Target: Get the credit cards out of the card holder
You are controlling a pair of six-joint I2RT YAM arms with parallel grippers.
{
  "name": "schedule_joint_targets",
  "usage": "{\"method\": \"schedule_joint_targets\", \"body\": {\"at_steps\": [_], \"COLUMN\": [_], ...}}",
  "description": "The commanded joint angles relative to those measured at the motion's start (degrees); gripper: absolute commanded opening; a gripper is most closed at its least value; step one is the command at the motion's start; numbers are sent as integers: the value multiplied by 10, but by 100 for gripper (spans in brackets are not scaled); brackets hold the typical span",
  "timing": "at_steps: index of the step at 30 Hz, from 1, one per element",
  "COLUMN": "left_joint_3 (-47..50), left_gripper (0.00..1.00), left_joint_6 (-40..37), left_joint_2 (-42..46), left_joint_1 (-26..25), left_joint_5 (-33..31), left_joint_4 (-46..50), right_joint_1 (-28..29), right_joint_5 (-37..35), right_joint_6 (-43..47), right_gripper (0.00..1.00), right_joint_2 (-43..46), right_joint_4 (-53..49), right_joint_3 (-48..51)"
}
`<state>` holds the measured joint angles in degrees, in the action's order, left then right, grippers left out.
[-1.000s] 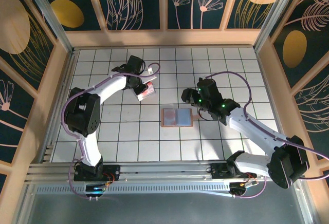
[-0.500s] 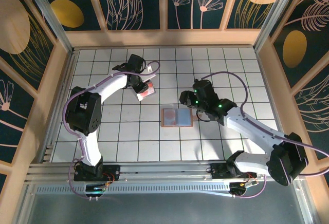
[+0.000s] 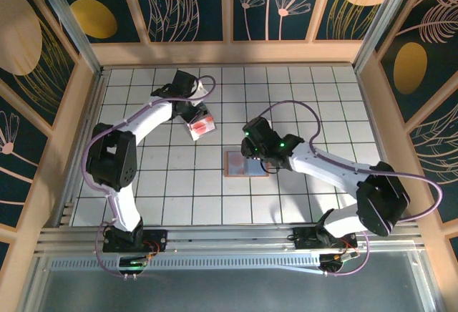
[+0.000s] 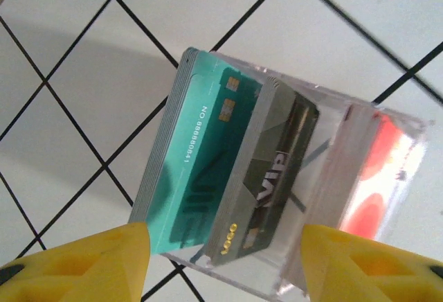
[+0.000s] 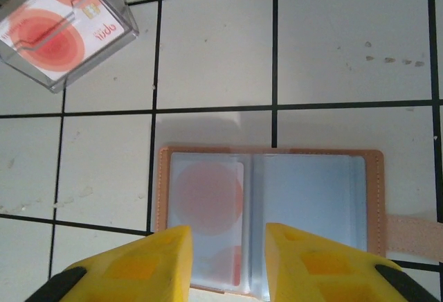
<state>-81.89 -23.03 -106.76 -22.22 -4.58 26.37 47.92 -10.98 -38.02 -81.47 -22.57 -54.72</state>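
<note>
Hovering low over the card holder [image 5: 270, 212] with the right gripper [image 5: 225, 264], fingers [image 5: 138, 267] slightly apart, pinching nothing. Lying open and flat mid-table [image 3: 172, 183], blue-grey inside up, tab off to one side, with a red-circled card [image 5: 206, 201] tucked in one pocket. Holding the left gripper [image 4: 221, 253] above the clear box [image 4: 277, 191] of loose cards, fingers spread wide on either side. Risks, as judged: sliding off the slick pocket film without catching the card's edge; dragging or lifting the whole unpinned holder along with the card; catching the cover and folding it shut; nudging the box askew on the left.
</note>
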Motion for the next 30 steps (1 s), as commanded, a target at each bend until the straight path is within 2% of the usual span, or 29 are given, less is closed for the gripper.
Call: {"method": "schedule_joint_targets", "body": {"at_steps": [1,5,8,15,21,25,30], "left_joint_3": [30,69,103,209,305,360,383], "left_gripper": [60,64,68,98,99,99,99], "left_joint_6": [54,136,212,330,427,472,500], "left_joint_2": [79,151,199,301,387,427,440], "left_joint_1": [0,1,1,0,1,1,1], "left_joint_5": [33,18,-31,-129,-206,-199,-199], "left_joint_4": [-39,-75,-105,-163,-219,-259,-270], "right_joint_1": [23,55,75,101,101,99,98], "right_joint_5": [-34,-52,-64,-74,-53,-48,-33], "right_joint_6": [-8,-16,-21,-14,-9,-14,-19], "right_gripper": [33,33,37,46,54,56,56], "right_joint_2": [-34,-89,-135,-216,-243,-253,-257], "right_joint_4": [-35,-64,-93,-125,-104,-105,-94], "right_joint_3": [-31,-64,-98,-152,-159,-156,-138]}}
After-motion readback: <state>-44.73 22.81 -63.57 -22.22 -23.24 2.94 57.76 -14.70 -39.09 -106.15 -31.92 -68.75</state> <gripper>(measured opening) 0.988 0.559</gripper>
